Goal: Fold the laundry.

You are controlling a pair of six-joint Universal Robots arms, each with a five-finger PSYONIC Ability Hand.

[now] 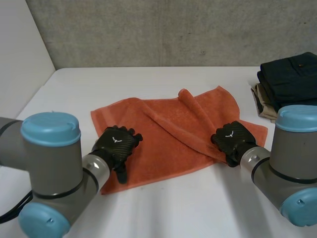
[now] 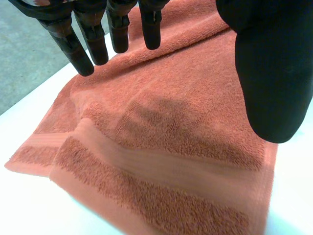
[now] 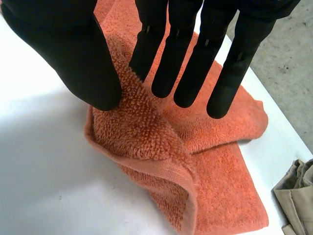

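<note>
An orange towel [image 1: 168, 134] lies spread on the white table [image 1: 188, 208], with a ridge folded across its right half. My left hand [image 1: 116, 143] hovers over the towel's near left part, close to the near edge. Its fingers [image 2: 98, 39] are straight and its thumb [image 2: 274, 73] stands wide, holding nothing above the towel [image 2: 171, 147]. My right hand [image 1: 233, 138] is at the towel's near right edge. There its thumb [image 3: 83, 54] and fingers [image 3: 186, 58] pinch a raised fold of the towel [image 3: 146, 147] between them.
A stack of folded clothes stands at the table's back right, a dark garment [image 1: 290, 79] on top of a beige one [image 1: 262, 104]; the beige one [image 3: 296, 196] lies just past the towel's corner. A grey wall runs behind the table.
</note>
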